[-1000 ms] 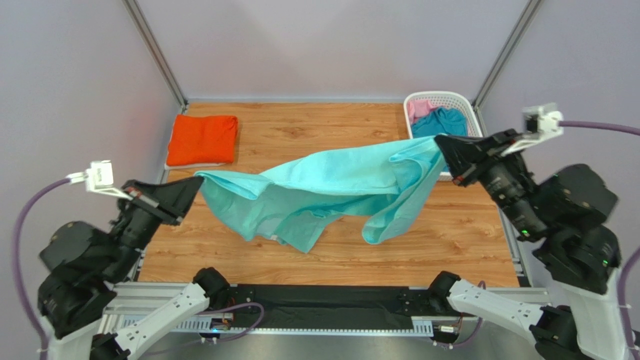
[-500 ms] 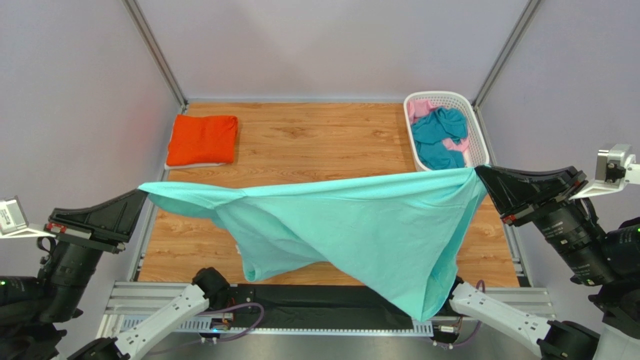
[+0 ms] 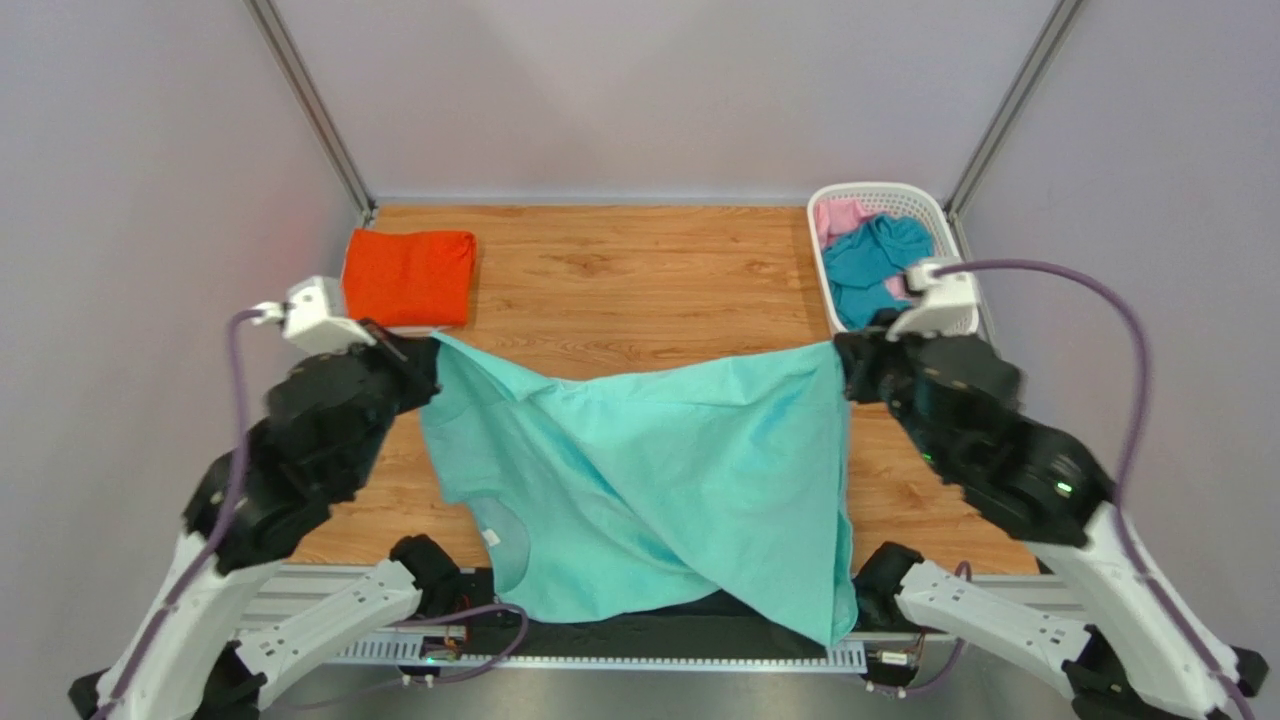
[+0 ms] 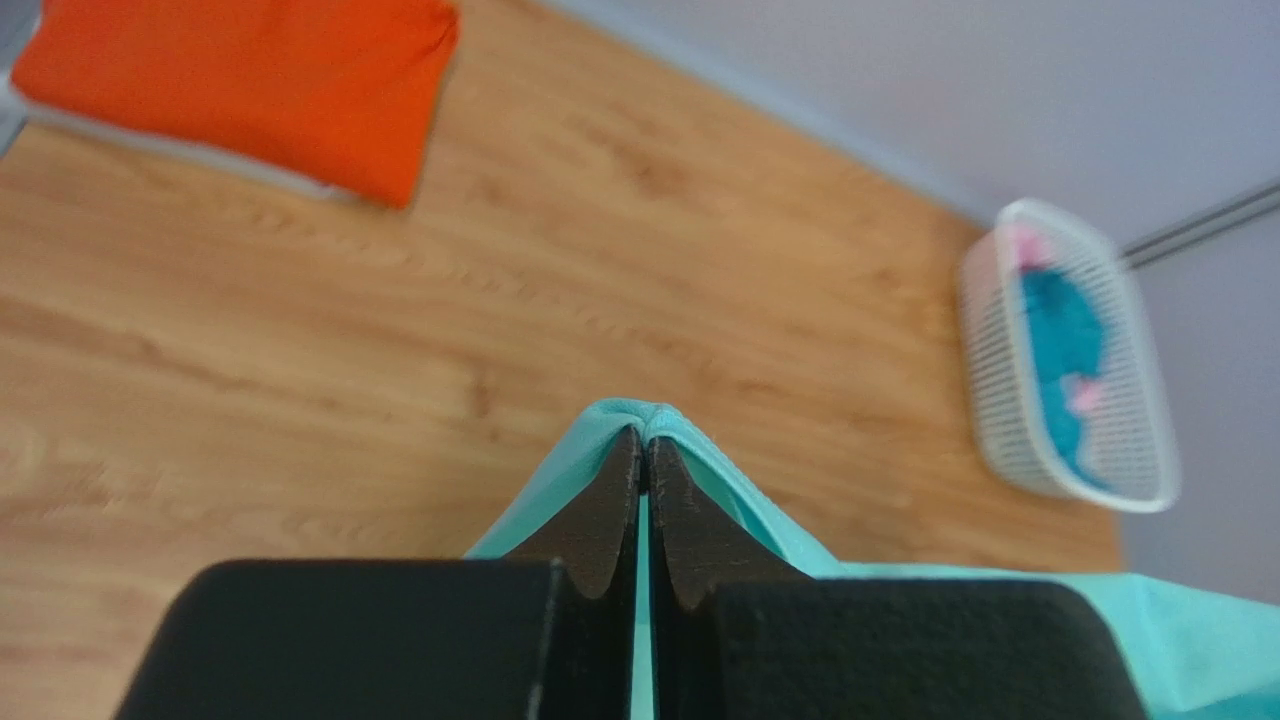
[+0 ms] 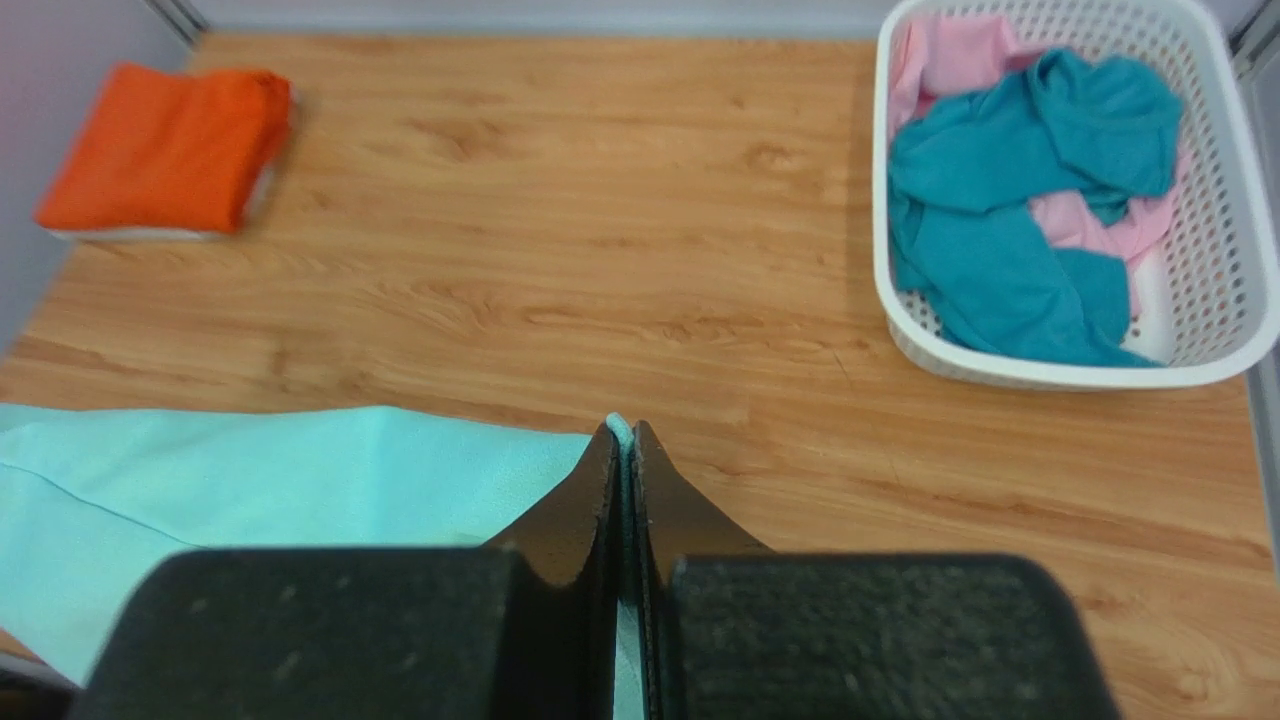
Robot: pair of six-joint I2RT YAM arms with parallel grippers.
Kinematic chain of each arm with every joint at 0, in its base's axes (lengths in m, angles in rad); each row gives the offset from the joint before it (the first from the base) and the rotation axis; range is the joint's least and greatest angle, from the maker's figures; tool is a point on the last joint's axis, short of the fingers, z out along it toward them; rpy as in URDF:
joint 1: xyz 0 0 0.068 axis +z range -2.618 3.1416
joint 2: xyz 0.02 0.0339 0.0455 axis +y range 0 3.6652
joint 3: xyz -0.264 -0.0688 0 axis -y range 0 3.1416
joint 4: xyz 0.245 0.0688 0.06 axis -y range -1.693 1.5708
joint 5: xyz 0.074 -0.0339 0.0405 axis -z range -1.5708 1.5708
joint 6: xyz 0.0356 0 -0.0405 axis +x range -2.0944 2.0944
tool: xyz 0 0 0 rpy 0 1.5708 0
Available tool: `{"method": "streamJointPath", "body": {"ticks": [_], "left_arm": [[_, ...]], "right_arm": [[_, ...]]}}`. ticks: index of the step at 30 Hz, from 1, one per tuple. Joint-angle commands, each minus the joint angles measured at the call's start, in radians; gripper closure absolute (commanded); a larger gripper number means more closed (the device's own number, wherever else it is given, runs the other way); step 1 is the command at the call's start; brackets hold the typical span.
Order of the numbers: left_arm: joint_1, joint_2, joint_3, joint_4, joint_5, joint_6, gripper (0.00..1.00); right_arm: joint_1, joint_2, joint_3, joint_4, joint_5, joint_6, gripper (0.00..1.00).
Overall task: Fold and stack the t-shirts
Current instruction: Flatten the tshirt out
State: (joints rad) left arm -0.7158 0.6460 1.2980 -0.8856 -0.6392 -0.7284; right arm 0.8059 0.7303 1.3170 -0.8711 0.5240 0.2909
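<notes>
A light mint-green t-shirt [image 3: 661,480] hangs between my two grippers above the near half of the table, its lower part draped over the front rail. My left gripper [image 3: 428,360] is shut on its left corner [image 4: 646,428]. My right gripper [image 3: 842,360] is shut on its right corner [image 5: 619,432]. A folded orange t-shirt [image 3: 409,278] lies at the back left, also in the left wrist view [image 4: 241,75] and the right wrist view [image 5: 166,143]. Teal [image 3: 879,263] and pink [image 3: 842,218] t-shirts lie in the basket.
The white slotted basket [image 3: 935,203] stands at the back right corner, seen also in the right wrist view [image 5: 1037,368] and the left wrist view [image 4: 992,405]. Bare wooden tabletop [image 3: 646,285] lies between the orange t-shirt and the basket. Frame posts rise at both back corners.
Both grippers have moved inward and forward over the table, still holding the mint t-shirt. The cloth, stretched wide half a second ago, now hangs narrower and droops over the front rail.
</notes>
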Motion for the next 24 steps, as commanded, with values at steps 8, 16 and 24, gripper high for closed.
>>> {"method": "streamJointPath", "body": {"ticks": [8,16,24], "left_arm": [[0.286,0.401,-0.356,0.086,0.149,-0.123,1.0],[0.3,0.563,-0.402,0.252,0.174,-0.065,1.0],[0.302,0.615,-0.419,0.277,0.202,-0.059,1.0]], "right_arm": [[-0.433,0.499,-0.388,0.457,-0.509,0.039,0.96],[-0.464,0.799,-0.24,0.412,-0.48,0.024,0.24],[-0.465,0.656,-0.38,0.366,-0.559,0.07,0.19]]}}
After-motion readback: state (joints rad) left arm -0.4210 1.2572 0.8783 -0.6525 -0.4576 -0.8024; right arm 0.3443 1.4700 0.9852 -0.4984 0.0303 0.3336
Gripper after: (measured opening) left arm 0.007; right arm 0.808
